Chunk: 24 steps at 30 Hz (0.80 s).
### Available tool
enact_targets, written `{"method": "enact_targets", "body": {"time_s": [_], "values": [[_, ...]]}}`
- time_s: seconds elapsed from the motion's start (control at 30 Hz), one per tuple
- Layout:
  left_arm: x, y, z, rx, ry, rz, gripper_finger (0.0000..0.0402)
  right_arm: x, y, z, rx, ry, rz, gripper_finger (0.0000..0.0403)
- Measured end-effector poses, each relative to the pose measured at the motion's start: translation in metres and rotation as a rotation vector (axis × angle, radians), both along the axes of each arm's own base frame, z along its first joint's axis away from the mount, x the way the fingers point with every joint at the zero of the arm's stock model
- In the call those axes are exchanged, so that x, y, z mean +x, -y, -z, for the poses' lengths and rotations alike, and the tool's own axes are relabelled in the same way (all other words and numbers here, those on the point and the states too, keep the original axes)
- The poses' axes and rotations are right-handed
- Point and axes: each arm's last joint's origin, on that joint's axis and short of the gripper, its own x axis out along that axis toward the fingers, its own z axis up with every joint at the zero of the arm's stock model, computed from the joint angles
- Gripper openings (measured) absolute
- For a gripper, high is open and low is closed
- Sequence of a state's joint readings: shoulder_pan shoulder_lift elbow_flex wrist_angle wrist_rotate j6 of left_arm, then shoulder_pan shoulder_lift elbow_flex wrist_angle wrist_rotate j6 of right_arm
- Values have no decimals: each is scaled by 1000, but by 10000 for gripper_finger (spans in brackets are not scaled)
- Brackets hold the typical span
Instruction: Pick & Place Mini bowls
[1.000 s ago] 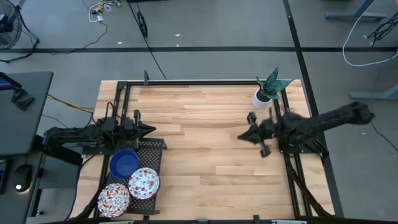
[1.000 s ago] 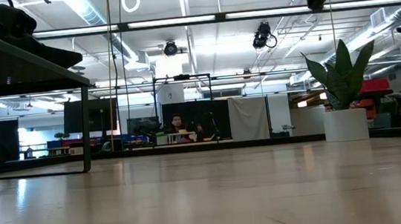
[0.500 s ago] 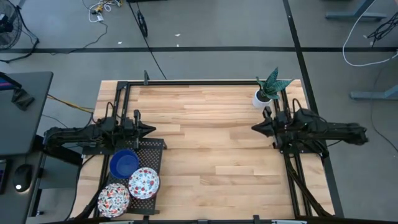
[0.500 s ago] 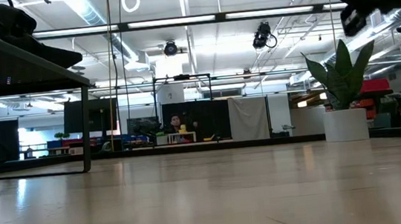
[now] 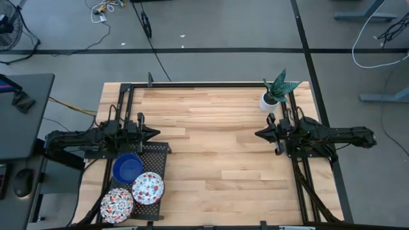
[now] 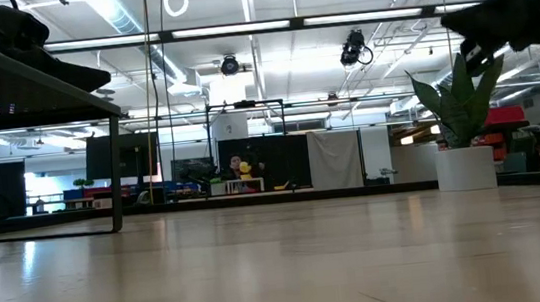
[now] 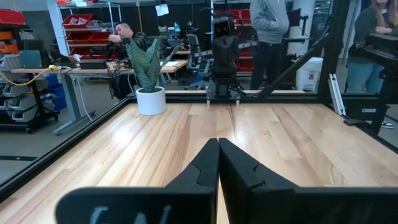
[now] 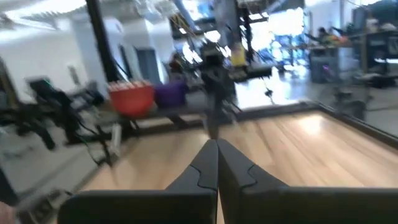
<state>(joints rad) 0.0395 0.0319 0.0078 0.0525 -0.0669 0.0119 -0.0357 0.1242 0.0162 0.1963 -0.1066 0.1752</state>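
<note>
Moved: right gripper (image 5: 258,135), swung back beside the white plant pot (image 5: 268,101), jaws closed, empty.
Left gripper (image 5: 155,133): parked, closed, empty.
Bowls: 1 cobalt blue mini bowl (image 5: 128,168) and 2 floral-patterned mini bowls (image 5: 147,188) wait on the black mesh tray (image 5: 159,156).

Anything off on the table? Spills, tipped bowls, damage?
Nothing stands out. Cobalt blue bowl and two floral-patterned white bowls sit upright on the black mesh tray at the left; white plant pot stands upright.

A pale wooden plank table (image 5: 211,147) stands on a grey concrete floor (image 5: 211,38) crossed by dark tape lines and loose cables. Long fluorescent ceiling lights (image 6: 237,29) run overhead (industrial, with exposed ducting), and red storage bins on metal shelving (image 7: 78,22) line the far side.
</note>
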Motion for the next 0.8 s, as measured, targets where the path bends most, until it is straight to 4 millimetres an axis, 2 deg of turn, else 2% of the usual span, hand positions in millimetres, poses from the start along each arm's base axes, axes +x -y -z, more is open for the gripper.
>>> {"method": "enact_targets", "body": {"time_s": [0.23,0.6,0.8], "values": [[0,0,0,0,0,0,14,0,1,17,-47,-177,59,0],[0,0,0,0,0,0,14,-3,2,13,-19,-135,83,1],[0,0,0,0,-1,0,14,-3,1,13,27,-136,77,19]]}}
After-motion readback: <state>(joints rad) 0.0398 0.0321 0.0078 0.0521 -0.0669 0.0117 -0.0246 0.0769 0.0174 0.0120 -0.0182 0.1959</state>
